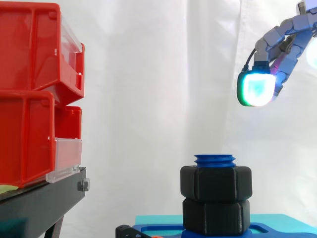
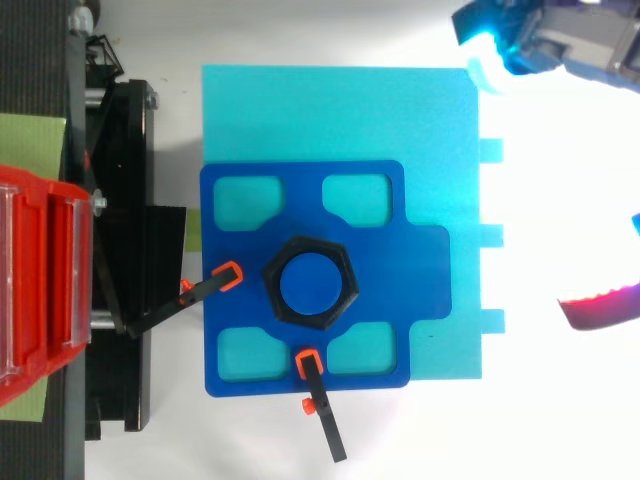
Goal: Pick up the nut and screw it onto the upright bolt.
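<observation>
A blue upright bolt point(image 1: 215, 159) stands on a blue fixture plate point(image 2: 400, 260) that lies on a cyan base point(image 2: 330, 110). Two black hex nuts sit stacked on the bolt: the upper nut point(image 1: 216, 183) just below the thread's top and the lower nut point(image 1: 216, 216) down at the plate. From above, the upper nut point(image 2: 273, 285) rings the bolt's blue top point(image 2: 309, 282). My hand point(image 1: 290, 34) hangs high to the right of the bolt, well clear of it, open and holding nothing. One fingertip pad point(image 1: 256, 88) glows green and white, and another fingertip point(image 2: 600, 305) glows red at the right edge.
Red bins point(image 1: 29, 94) are stacked on a black stand point(image 1: 39, 203) at the left. Two black clamps with orange tips, one point(image 2: 215, 285) at the plate's left and one point(image 2: 318, 400) at its lower edge, hold the plate. A white curtain hangs behind.
</observation>
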Motion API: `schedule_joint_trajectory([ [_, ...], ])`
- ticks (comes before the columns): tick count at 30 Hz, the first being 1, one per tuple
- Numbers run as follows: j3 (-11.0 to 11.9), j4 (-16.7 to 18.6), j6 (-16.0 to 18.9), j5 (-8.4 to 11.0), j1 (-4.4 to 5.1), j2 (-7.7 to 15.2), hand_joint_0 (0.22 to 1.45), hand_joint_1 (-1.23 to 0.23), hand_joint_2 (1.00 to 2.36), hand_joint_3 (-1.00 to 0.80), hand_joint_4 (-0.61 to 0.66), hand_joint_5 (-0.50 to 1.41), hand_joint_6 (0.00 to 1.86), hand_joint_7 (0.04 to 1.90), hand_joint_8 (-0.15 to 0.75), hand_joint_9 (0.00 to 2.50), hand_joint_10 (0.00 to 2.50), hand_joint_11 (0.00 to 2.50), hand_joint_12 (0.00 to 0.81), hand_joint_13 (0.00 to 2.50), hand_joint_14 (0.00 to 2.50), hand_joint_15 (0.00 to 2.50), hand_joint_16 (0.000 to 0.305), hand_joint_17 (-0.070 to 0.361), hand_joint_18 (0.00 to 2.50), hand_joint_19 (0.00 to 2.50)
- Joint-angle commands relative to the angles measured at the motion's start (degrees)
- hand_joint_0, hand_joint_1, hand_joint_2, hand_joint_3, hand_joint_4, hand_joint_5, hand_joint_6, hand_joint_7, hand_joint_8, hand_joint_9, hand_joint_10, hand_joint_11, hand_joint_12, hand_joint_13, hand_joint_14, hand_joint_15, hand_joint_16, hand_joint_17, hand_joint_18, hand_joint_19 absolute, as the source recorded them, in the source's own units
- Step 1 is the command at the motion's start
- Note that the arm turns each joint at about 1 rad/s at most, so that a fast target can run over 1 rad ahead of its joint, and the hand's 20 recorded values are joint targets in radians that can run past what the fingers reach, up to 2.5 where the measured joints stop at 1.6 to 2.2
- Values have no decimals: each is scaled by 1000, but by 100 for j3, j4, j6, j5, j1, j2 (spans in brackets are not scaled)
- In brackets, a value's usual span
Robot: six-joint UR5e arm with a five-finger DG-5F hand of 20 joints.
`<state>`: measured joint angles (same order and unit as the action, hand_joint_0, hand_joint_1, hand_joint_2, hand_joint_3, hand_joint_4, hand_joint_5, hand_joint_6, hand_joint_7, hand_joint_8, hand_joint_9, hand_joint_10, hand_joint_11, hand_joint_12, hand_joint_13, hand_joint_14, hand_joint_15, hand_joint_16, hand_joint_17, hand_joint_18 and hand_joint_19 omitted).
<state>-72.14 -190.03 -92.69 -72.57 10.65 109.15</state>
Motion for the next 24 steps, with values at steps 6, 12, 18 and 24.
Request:
schedule_joint_trajectory([
  [6,-99,-42,278,322,227,-8,507,-312,1000,-500,203,-158,503,839,240,663,0,0,282,563,0,0,27,62,246,0],
  [12,-160,116,761,304,271,1,515,-345,1000,-500,194,-164,503,796,235,607,0,0,288,510,0,0,29,64,189,0],
  [18,-160,318,1007,304,271,1,513,-357,1000,-500,161,-188,502,698,220,485,0,0,300,385,0,0,31,70,72,0],
  [24,-151,546,1104,313,271,1,510,-366,1000,-500,145,-201,502,675,211,407,0,0,311,319,0,0,33,74,2,0],
])
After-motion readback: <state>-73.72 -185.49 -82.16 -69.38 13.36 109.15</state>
